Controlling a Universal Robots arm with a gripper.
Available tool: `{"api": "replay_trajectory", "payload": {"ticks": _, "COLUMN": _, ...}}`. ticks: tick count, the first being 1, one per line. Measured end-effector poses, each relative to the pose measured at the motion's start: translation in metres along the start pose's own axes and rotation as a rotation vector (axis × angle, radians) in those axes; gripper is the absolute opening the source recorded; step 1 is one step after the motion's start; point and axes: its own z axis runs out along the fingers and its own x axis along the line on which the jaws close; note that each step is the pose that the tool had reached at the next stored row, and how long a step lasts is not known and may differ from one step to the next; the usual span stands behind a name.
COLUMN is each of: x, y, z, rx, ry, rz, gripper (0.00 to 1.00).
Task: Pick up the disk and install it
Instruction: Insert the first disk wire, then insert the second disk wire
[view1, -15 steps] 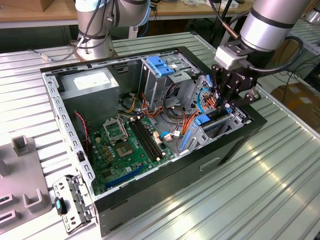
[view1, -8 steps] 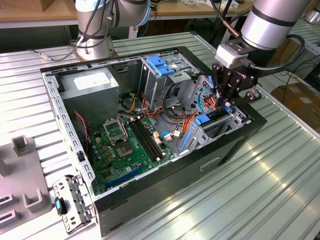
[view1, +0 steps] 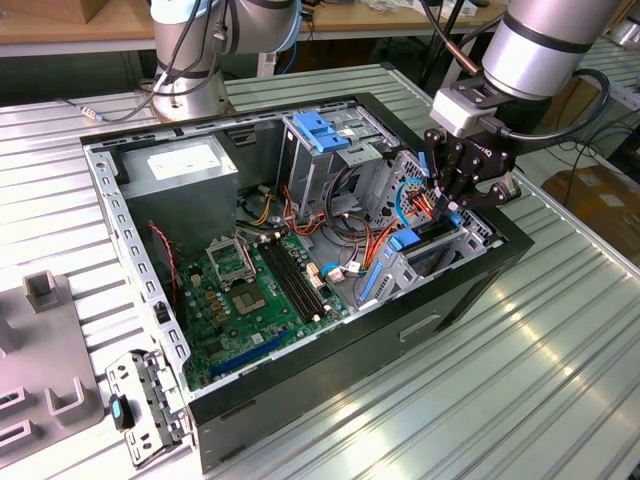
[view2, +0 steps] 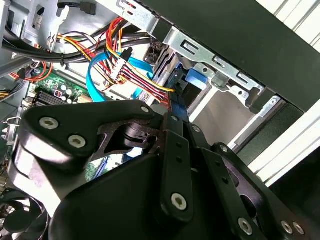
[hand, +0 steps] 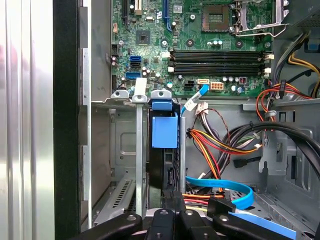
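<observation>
Fingers (view1: 452, 205) shut at the edge of the disk (hand: 164, 165), which stands upright in its bay.

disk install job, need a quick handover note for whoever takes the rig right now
Gripper: low inside the open computer case, at the drive bay on the exterior view's right; it is shut.
Disk: on edge in the bay slot between the metal rails, its blue tab towards the motherboard, in line with the gripper in the first wrist view.
Done: the disk is off the table and in the bay.
Left: whether it is fully seated cannot be told, and no cable can be seen plugged into it. Loose cables lie right beside the slot.
</observation>
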Motion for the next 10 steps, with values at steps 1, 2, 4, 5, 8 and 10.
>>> {"api": "replay_trajectory", "payload": {"ticks": 1, "x": 0.0000, "y": 0.0000, "z": 0.0000, "rx": 0.0000, "ry": 0.0000, "rz": 0.000, "gripper": 0.11}}
{"api": "replay_trajectory", "payload": {"ticks": 2, "x": 0.0000, "y": 0.0000, "z": 0.0000, "rx": 0.0000, "ry": 0.0000, "rz": 0.000, "gripper": 0.11}}
{"api": "replay_trajectory", "payload": {"ticks": 4, "x": 0.0000, "y": 0.0000, "z": 0.0000, "rx": 0.0000, "ry": 0.0001, "rz": 0.000, "gripper": 0.11}}
{"api": "replay_trajectory", "payload": {"ticks": 5, "x": 0.0000, "y": 0.0000, "z": 0.0000, "rx": 0.0000, "ry": 0.0001, "rz": 0.000, "gripper": 0.11}}
{"api": "replay_trajectory", "payload": {"ticks": 8, "x": 0.0000, "y": 0.0000, "z": 0.0000, "rx": 0.0000, "ry": 0.0001, "rz": 0.000, "gripper": 0.11}}
{"api": "replay_trajectory", "payload": {"ticks": 10, "x": 0.0000, "y": 0.0000, "z": 0.0000, "rx": 0.0000, "ry": 0.0001, "rz": 0.000, "gripper": 0.11}}
